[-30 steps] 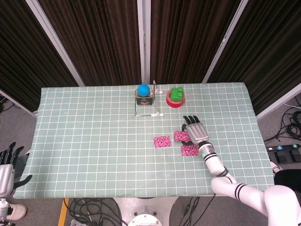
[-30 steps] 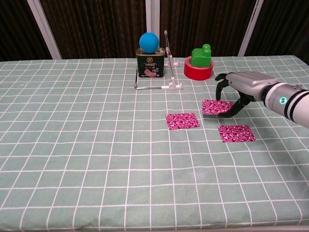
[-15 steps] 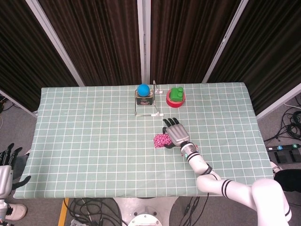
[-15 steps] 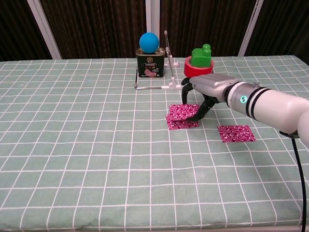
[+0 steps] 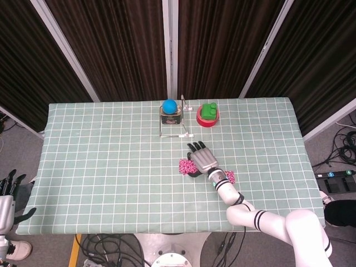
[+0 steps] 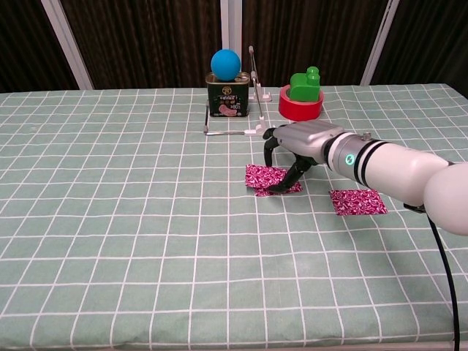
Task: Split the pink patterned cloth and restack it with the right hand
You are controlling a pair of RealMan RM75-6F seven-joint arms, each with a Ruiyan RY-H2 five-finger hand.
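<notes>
My right hand [image 6: 296, 145] reaches over the table's middle and pinches one pink patterned cloth piece [image 6: 261, 175] between thumb and fingers. That piece lies partly on a second pink piece [image 6: 290, 189], shifted a little to the left of it. A third pink piece [image 6: 357, 201] lies flat to the right, under my forearm. In the head view the right hand [image 5: 202, 158] covers only a small part of the stacked cloth [image 5: 184, 165], and the separate piece [image 5: 230, 177] peeks out beside the wrist. My left hand [image 5: 7, 191] hangs off the table's left edge, fingers spread, holding nothing.
At the back stand a tin can [image 6: 227, 98] with a blue ball [image 6: 226, 64] on it, a white wire stand [image 6: 255, 95], and a red tape roll [image 6: 300, 109] with a green block [image 6: 306, 82] on top. A green checked cloth [image 6: 117, 219] covers the table.
The right hand carried a pink piece from the right side leftward onto the middle piece, then slid a little further left with it. The left hand stayed put.
</notes>
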